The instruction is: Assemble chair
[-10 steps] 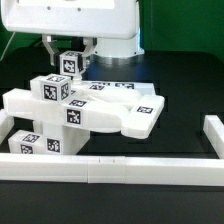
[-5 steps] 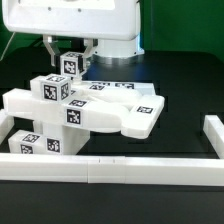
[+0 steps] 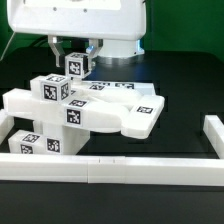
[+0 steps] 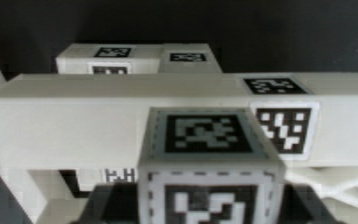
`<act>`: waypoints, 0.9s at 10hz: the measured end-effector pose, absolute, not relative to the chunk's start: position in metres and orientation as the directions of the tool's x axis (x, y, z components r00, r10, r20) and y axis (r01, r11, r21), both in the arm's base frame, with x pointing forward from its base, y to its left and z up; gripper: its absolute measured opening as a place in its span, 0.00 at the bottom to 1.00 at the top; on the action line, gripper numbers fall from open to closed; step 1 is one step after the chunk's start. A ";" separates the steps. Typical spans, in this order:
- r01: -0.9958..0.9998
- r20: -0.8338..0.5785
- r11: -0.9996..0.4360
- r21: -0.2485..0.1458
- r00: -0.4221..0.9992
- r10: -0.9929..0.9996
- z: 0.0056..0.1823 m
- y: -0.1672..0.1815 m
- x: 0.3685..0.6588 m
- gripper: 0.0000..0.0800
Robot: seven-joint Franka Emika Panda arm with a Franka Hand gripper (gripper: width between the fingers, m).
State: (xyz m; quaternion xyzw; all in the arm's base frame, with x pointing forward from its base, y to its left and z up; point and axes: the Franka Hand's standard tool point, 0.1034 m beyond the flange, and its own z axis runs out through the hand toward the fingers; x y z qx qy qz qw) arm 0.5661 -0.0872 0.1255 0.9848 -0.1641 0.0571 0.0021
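Item one, the claw (image 3: 78, 52): we find it at the back of the table, hanging under the large white robot housing (image 3: 85, 22). Its two dark fingers (image 3: 55, 48) are clamped on a small white cube (image 3: 78, 66), one on each flank. The cube carries a black-and-white tag on the face turned to the exterior camera. In the wrist view the same cube (image 4: 206, 170) fills the foreground between the fingers, tagged on two visible faces.

Item two, change since the earlier exterior frames: we note the claw and its cube now stand at the same height but a little toward the exterior view's right. The gap between the cube and the parts beneath it is about unchanged. Nothing else on the table has shifted.

Item three, the chair assembly (image 3: 90, 108): it lies directly below and in front of the claw, not touching the held cube. It is one white cluster of flat panels and square blocks. We count several tags on its upper and front faces. A tagged block (image 3: 52, 90) rises nearest beneath the claw. In the wrist view a broad white panel (image 4: 105, 105) spans the frame just beyond the cube.

Item four, the white border rails (image 3: 110, 167): these lie nearest the exterior camera, well apart from the claw.

Item five, the black table (image 3: 180, 90).
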 end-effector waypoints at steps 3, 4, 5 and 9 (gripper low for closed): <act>-0.326 0.114 -0.945 -0.008 0.939 -0.325 0.122 -0.093 0.563 0.36; -0.328 0.111 -0.945 -0.008 0.939 -0.326 0.122 -0.093 0.562 0.36; -0.327 0.110 -0.945 -0.008 0.939 -0.326 0.121 -0.092 0.560 0.36; -0.315 0.156 -0.949 0.007 0.938 -0.310 0.119 -0.101 0.564 0.36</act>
